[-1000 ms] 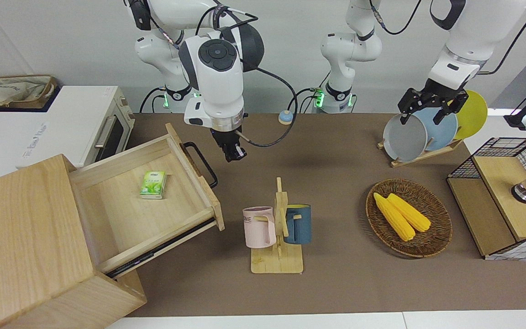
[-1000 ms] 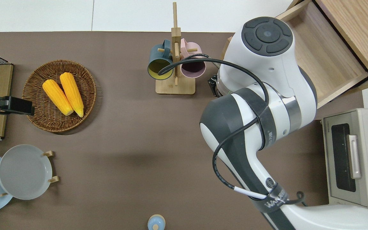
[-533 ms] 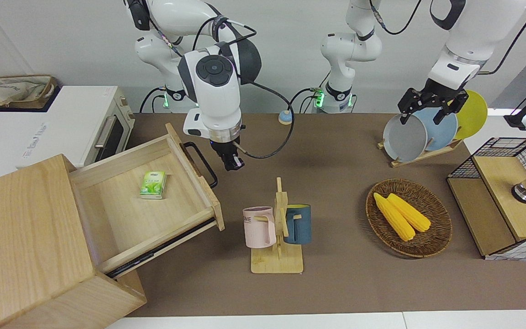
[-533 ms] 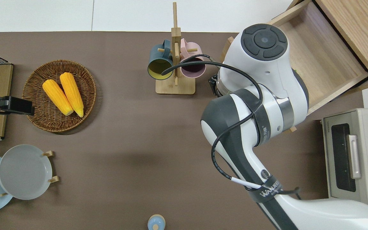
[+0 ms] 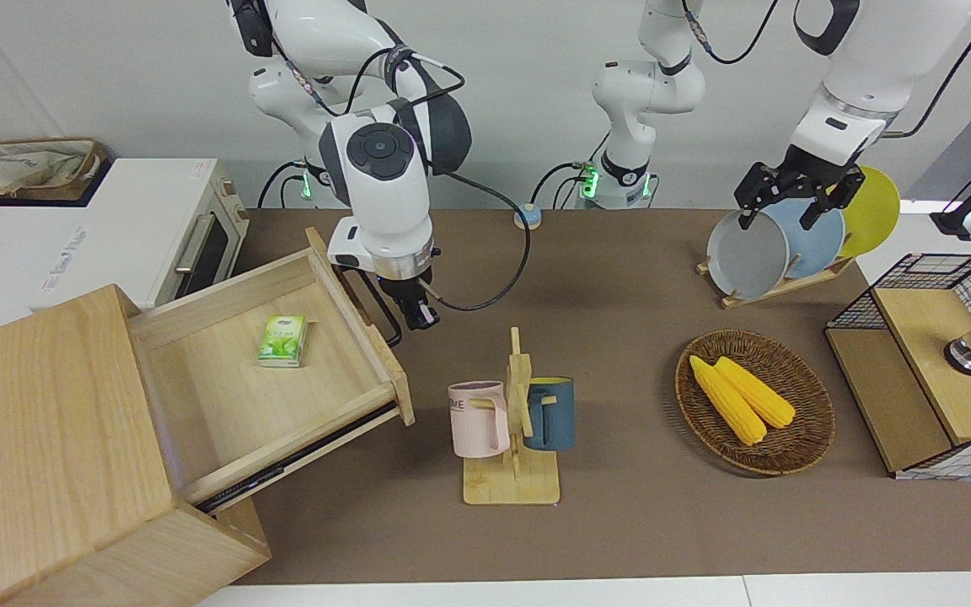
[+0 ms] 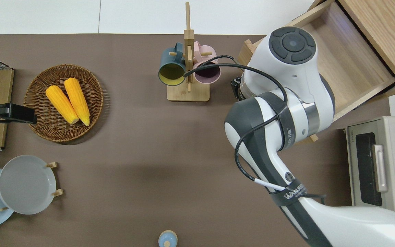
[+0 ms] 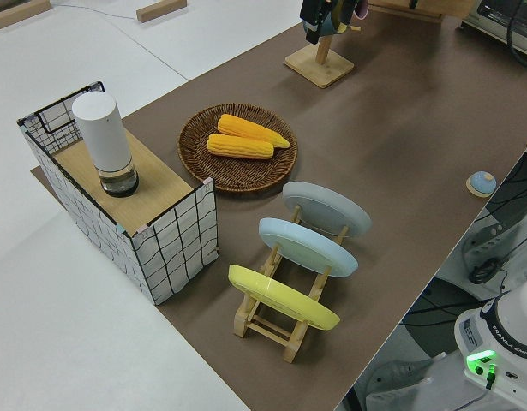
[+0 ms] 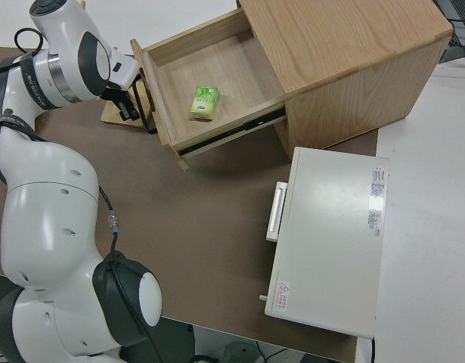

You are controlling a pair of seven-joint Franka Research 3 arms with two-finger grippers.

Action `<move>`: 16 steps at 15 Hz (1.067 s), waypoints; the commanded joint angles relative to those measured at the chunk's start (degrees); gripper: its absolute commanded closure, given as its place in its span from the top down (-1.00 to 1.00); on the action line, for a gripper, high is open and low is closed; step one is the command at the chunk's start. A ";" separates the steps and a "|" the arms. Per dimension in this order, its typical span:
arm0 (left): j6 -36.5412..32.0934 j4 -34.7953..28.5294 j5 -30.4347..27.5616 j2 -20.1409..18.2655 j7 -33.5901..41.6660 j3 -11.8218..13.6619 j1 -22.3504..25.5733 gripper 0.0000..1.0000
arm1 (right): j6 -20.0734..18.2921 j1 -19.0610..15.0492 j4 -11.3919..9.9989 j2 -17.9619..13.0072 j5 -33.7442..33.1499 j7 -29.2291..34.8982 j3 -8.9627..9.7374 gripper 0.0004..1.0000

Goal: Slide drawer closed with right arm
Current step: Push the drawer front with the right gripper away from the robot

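At the right arm's end of the table stands the big light-wood cabinet, and its drawer is pulled far out toward the middle of the table, so that its whole inside shows. A small green packet lies flat on the drawer floor, in the part nearer to the robots. The white toaster oven stands beside the cabinet, nearer to the robots. The black bar handle sits on the drawer front, and the right gripper hangs low just beside this handle, pointing down; in the right side view the gripper is close against the handle, but I cannot tell if they touch. Its fingers look pressed together with nothing between them. The right arm bends over the corner of the drawer front in the overhead view. Near the gripper, farther from the robots, a wooden mug stand carries a pink mug and a dark blue mug. Toward the left arm's end lies a wicker basket with two corn cobs, and nearer to the robots a plate rack holds a grey, a blue and a yellow plate. The left arm is parked, and its gripper has the fingers spread apart. At the table's end stands a wood box with black wire mesh.
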 commanded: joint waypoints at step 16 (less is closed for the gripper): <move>0.02 1.17 0.72 0.76 0.43 0.95 -0.99 0.99 | 6.68 -8.66 0.02 0.83 0.64 -6.91 0.46 -1.00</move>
